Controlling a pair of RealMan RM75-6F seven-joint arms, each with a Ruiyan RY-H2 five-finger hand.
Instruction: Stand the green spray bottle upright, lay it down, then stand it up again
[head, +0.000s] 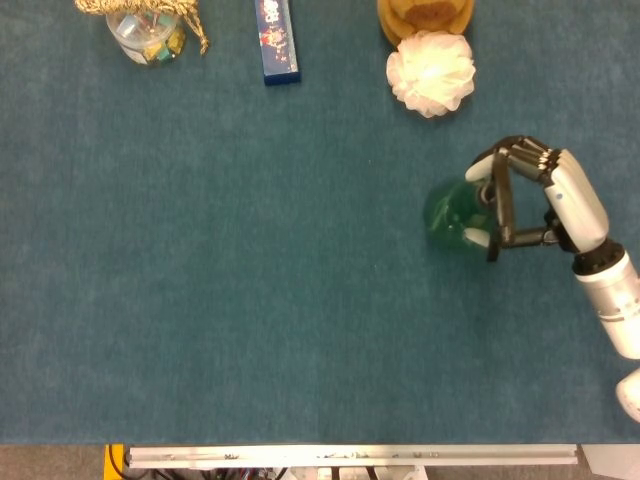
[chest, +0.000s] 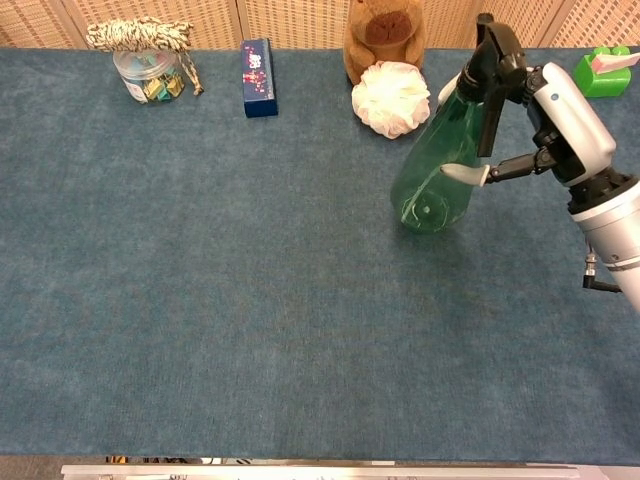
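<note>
Over the blue bench (chest: 250, 300), the right hand (chest: 545, 120) is gripping the green spray bottle (chest: 440, 170), which is leaning with its base lying left of the hand and its black head (chest: 492, 55) up at the fingers.

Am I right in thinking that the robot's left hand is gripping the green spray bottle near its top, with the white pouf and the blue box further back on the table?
Not quite: the chest view shows the right hand, not the left, gripping the green spray bottle near its top. The white pouf and the blue box are indeed further back on the table.
</note>
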